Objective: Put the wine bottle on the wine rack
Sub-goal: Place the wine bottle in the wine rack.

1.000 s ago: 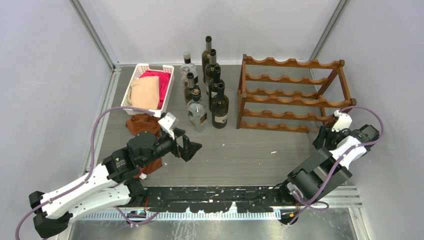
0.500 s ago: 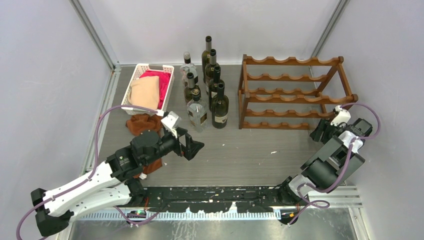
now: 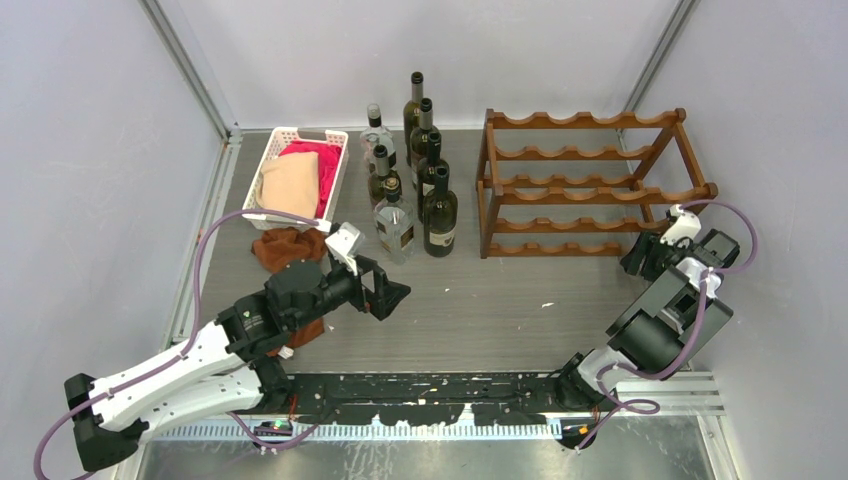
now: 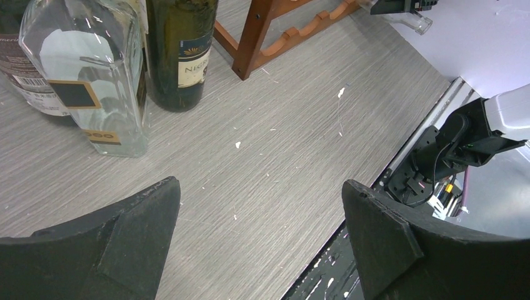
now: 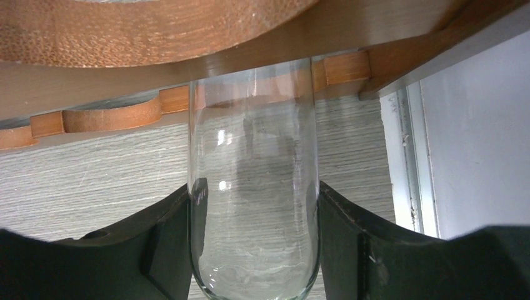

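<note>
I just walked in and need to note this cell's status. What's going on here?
The right end effector grips a clear glass bottle, held lying at the right end of the wooden wine rack, with its far end passing under a rail. It has not yet let go. The left end effector hovers open and empty over the table, near the standing bottles.

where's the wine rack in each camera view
Top external: the wine rack stands right of centre, toward the back.
Left wrist: top centre, only a rack leg and low rail.
Right wrist: rack wood spans the top edge, above the clear bottle.
Shared landmark: the grey wood-grain table.
</note>
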`<state>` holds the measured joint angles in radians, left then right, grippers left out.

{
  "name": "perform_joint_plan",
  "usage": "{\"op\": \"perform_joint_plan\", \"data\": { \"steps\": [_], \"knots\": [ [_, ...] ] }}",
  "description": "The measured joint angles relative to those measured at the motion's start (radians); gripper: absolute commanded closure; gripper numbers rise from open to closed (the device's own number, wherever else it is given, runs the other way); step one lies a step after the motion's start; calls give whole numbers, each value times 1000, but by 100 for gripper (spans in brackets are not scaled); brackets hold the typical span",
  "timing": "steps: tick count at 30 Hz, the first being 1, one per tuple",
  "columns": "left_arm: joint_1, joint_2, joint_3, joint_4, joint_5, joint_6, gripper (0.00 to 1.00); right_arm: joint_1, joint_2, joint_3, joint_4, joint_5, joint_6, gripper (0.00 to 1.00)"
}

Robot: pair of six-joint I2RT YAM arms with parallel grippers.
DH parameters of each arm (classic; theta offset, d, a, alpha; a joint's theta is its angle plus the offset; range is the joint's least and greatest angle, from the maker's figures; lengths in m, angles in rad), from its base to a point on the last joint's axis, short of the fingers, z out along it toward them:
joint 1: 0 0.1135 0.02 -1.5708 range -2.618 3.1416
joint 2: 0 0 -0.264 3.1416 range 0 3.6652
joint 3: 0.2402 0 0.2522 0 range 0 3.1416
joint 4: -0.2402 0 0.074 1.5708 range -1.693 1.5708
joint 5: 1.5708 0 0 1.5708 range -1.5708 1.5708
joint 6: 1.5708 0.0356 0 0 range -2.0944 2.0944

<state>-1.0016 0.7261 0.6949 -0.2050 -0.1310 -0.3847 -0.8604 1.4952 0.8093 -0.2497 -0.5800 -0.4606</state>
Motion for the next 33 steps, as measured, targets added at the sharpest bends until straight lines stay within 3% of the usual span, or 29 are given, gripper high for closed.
{"op": "perform_joint_plan", "data": {
  "steps": [7, 15, 23, 33],
  "knots": [
    [0, -12, -26, 31, 11, -2, 1, 0, -20, -23, 17, 0, -19, 71],
    [0, -3, 7, 57, 77, -22, 20, 10, -48, -23, -16, -7, -74, 77],
    [-46, 331, 528, -93, 25, 44, 18, 13, -35, 8, -63, -5, -121, 81],
    [-66, 888, 1189, -407, 138, 622, 10, 13, -24, 36, -115, 0, -155, 82]
  ]
}}
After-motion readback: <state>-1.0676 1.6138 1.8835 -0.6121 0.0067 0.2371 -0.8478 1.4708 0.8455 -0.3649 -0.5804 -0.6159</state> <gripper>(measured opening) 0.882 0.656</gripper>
